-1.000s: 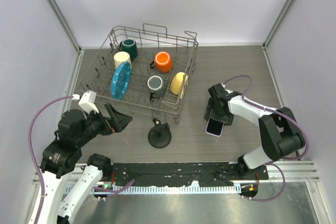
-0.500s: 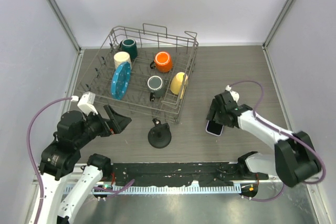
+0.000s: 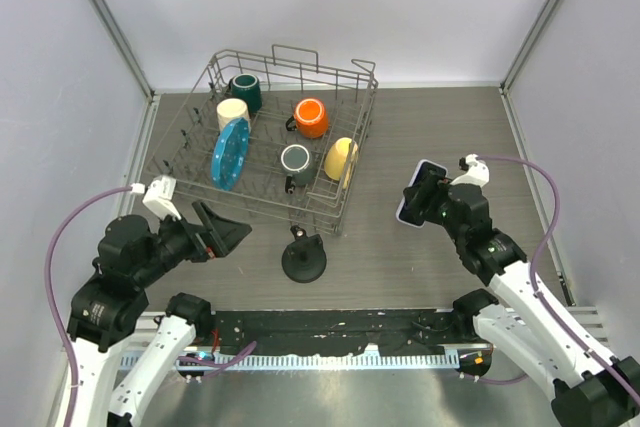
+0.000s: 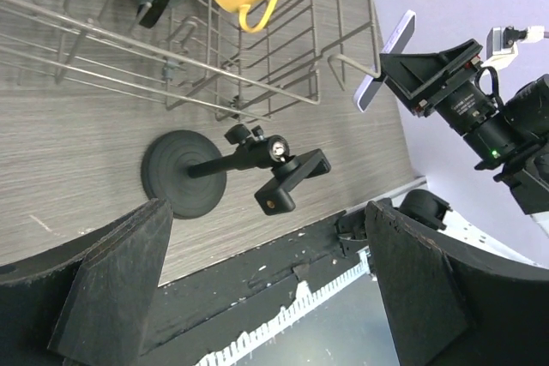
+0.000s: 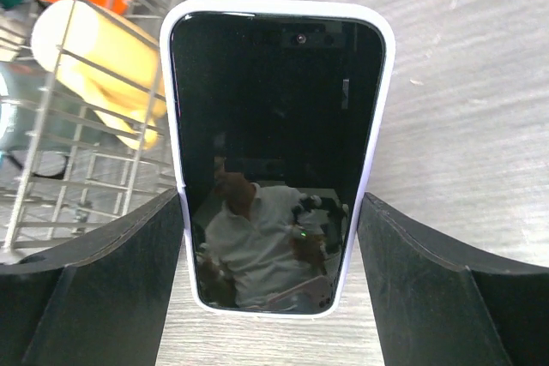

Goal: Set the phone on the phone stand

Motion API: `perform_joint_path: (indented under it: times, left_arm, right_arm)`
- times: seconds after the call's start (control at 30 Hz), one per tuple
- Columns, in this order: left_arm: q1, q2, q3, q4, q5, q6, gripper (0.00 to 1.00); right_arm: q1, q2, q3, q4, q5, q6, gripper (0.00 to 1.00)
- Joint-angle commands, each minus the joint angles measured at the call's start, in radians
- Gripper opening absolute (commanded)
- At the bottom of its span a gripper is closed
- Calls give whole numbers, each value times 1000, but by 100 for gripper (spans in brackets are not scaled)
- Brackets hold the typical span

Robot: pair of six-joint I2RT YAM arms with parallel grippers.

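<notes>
My right gripper is shut on the phone and holds it lifted above the table, right of the rack. In the right wrist view the phone stands between my two fingers, screen toward the camera. The phone also shows in the left wrist view. The black phone stand sits on the table in front of the rack, round base down, angled arm up; it also shows in the left wrist view. My left gripper is open and empty, left of the stand.
A wire dish rack at the back left holds several mugs and a blue plate. A yellow mug lies at the rack's right end, nearest the phone. A black rail runs along the table's near edge.
My right gripper has lifted the phone off the table and drawn back toward the right, turning it up on edge. The left arm shifted slightly left.
</notes>
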Motion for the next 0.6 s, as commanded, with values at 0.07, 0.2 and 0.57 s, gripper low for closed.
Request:
perform_joint_path:
  times: [0.07,0.2,0.57]
  left_arm:
    - [-2,3,-49,149,138,-92,99]
    - [0,12,-103,273,207,-190,99]
    - [0,96,-182,620,389,-433,95]
  right_arm:
    - [4,-71,49,181,-165,-75,1]
    - [5,-61,168,152,-300,-87,1]
    - [95,8,426,176,-617,-39,1]
